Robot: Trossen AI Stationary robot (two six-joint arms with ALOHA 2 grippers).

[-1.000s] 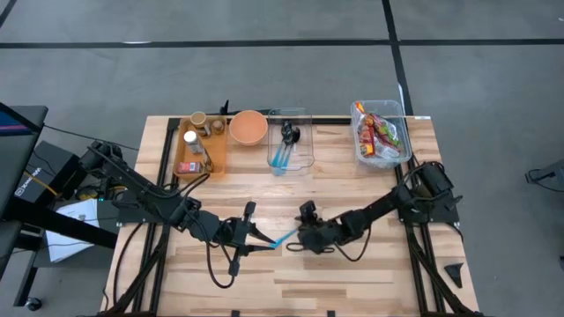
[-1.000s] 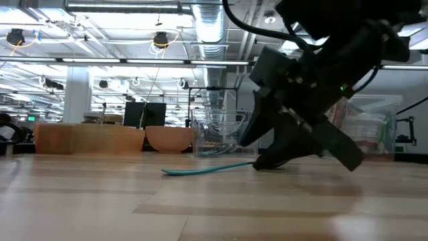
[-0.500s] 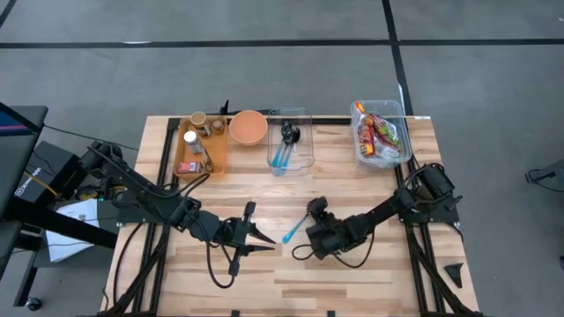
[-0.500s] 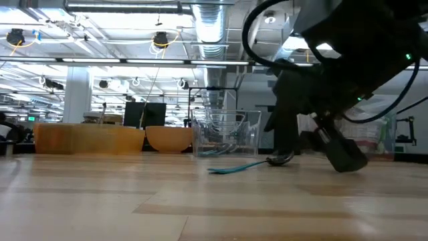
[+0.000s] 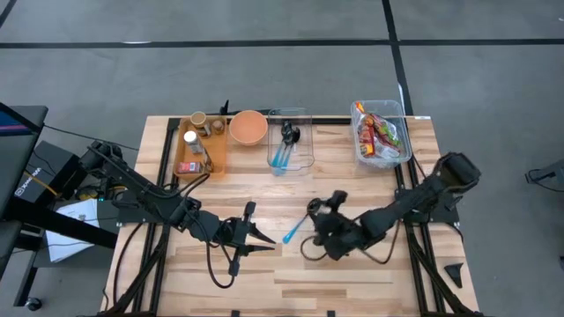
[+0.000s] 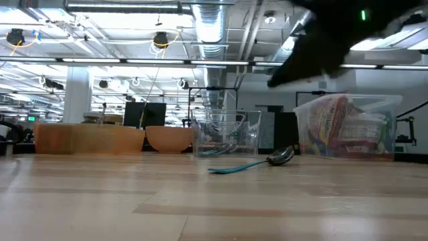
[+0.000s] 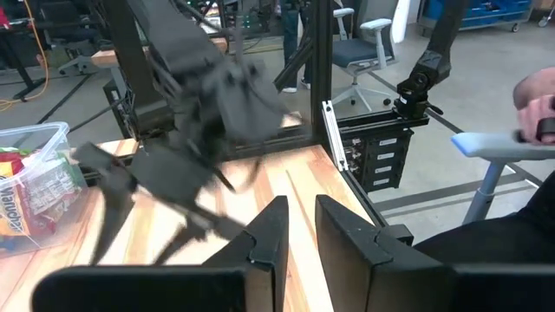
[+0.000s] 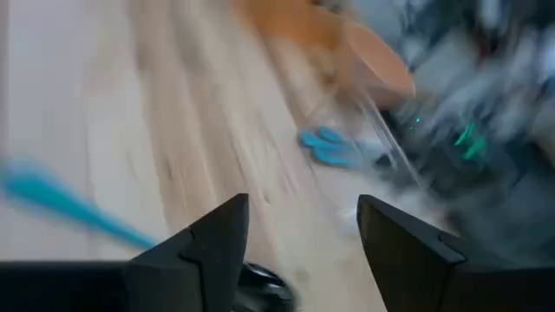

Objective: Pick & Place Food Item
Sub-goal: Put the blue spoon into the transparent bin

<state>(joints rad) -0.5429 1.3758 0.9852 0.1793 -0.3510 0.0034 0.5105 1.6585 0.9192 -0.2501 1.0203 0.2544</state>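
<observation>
A wooden table (image 5: 352, 185) carries everything here. Far on its left rear stands an orange tray (image 5: 187, 151) with small jars, and just right of it an orange bowl (image 5: 248, 127). Nearer the front, the left gripper (image 5: 261, 238) is held high over the boards, pointing right, its fingers (image 7: 269, 234) drawn close with only a narrow gap and nothing between them. Just to its right a spoon (image 5: 298, 224) with a blue handle and dark bowl lies flat on the wood, slanting up toward the right; it touches neither gripper, and the low view shows it resting alone in the open (image 6: 249, 163). Behind it, at the back edge, a clear bin (image 5: 290, 141) holds more utensils, some blue. Right of the spoon, the right gripper (image 5: 328, 231) hangs above the table, its fingers (image 8: 217, 238) spread about halfway and empty; the blue handle shows beyond them in the right wrist view. At the far right rear sits a clear tub (image 5: 381, 134) packed with wrapped food packets (image 6: 344, 127), none of them lifted out. In the left wrist view a person's hand (image 7: 536, 91) shows beyond the table's edge, beside an office chair.
</observation>
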